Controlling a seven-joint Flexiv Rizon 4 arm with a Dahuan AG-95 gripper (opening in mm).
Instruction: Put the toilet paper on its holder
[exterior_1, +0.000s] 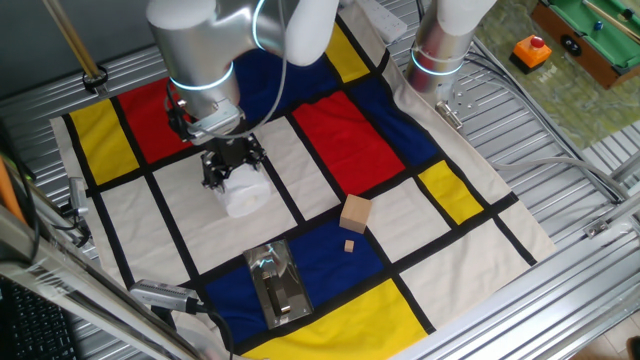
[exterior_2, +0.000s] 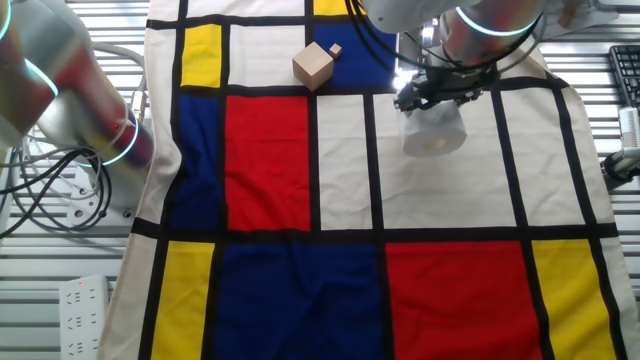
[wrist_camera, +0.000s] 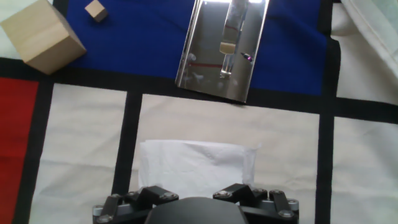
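The colour-block cloth (exterior_1: 330, 140) is covering the tabletop, leaving open room around the toilet paper (exterior_1: 245, 192), which is held up over a white panel. The gripper (exterior_1: 232, 172) is holding the toilet paper. The holder (exterior_1: 277, 285) is lying nearer on blue, the wooden cube (exterior_1: 355, 213) to its right.

- One fixed view: high, looking down at an angle across the checked cloth (exterior_1: 330, 140), with the holder (exterior_1: 277, 285) at its near edge.
- The other fixed view: opposite side, steeper, nearer; the wooden cube (exterior_2: 313, 66) lies at its far edge.
- Hand view: close above the toilet paper (wrist_camera: 196, 167), facing along the cloth toward the holder (wrist_camera: 222, 50).
- All three share roll and cube; the opposite camera misses the holder.
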